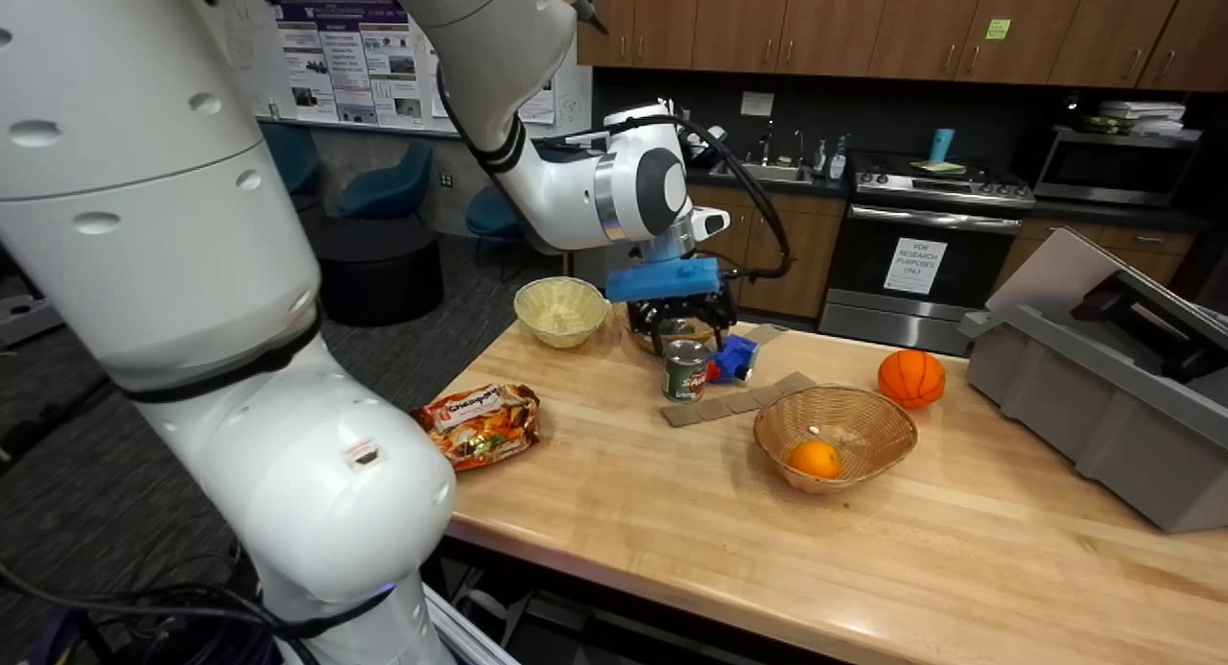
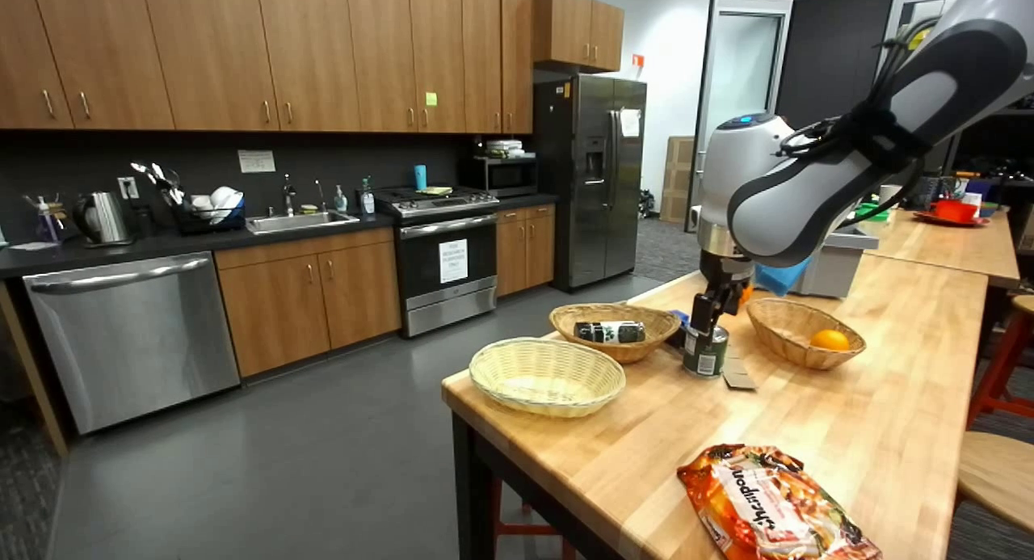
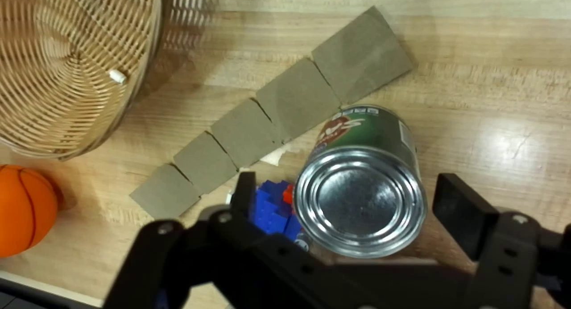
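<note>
Green-labelled can (image 3: 360,182), upright on the counter (image 1: 614,502), directly beneath the claw (image 3: 345,199). The jaws stand spread, with one pad (image 3: 464,217) to either side of the can; the wrist view shows a gap at both flanks, so nothing is pinched and the can rests on its own base. The downward pose presumably suits a round body, which presents opposed faces to the pads.

Just beside the can lies a blue-and-red toy block piece (image 3: 273,206); whether the two touch cannot be told. Also just beside the can, a flat cardboard strip (image 3: 272,117) is divided by slits. Across that strip from the can, a brown basket (image 1: 868,435) cradles an orange (image 1: 815,459), its sloping wall probably keeping the fruit from rolling. Well apart from the can sits an orange ball (image 1: 911,378) with basketball seams. On the can's opposite side, a wicker basket (image 2: 622,352) contains a black-and-white roll (image 2: 610,332); farther from the can stands a pale basket (image 2: 549,382).

Lettering: the can's red oval shows "SA", the remainder unreadable. A food packet (image 1: 483,425), well apart from the can, seems to read "Champong". Far behind the can in an exterior view, an oven sheet (image 1: 914,266) reads "FOR RESEARCH PURPOSES ONLY".
</note>
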You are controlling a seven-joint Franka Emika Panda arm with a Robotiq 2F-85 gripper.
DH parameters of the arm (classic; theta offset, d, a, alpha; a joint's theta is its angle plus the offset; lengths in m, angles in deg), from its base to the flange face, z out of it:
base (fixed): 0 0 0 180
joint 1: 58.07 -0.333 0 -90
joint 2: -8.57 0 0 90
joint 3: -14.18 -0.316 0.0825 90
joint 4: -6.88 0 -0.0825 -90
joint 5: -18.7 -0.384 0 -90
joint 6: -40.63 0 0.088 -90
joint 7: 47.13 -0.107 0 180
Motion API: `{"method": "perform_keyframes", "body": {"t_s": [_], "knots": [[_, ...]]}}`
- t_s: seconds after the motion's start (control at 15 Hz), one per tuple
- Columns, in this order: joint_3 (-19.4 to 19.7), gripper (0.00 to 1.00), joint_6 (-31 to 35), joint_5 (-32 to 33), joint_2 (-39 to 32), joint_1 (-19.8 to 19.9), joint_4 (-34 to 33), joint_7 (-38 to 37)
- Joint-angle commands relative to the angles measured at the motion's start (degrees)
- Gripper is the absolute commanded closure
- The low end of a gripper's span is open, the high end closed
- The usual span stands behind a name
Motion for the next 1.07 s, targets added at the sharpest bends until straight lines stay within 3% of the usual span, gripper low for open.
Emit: {"method": "perform_keyframes", "body": {"t_s": [0.0, 1.0], "knots": [[0.33, 0.00, 0.49, -0.89, 0.33, 0.22, 0.63, 0.76], [0.15, 0.00, 6.59, -5.44, -5.93, -1.08, -1.34, 3.76]]}}
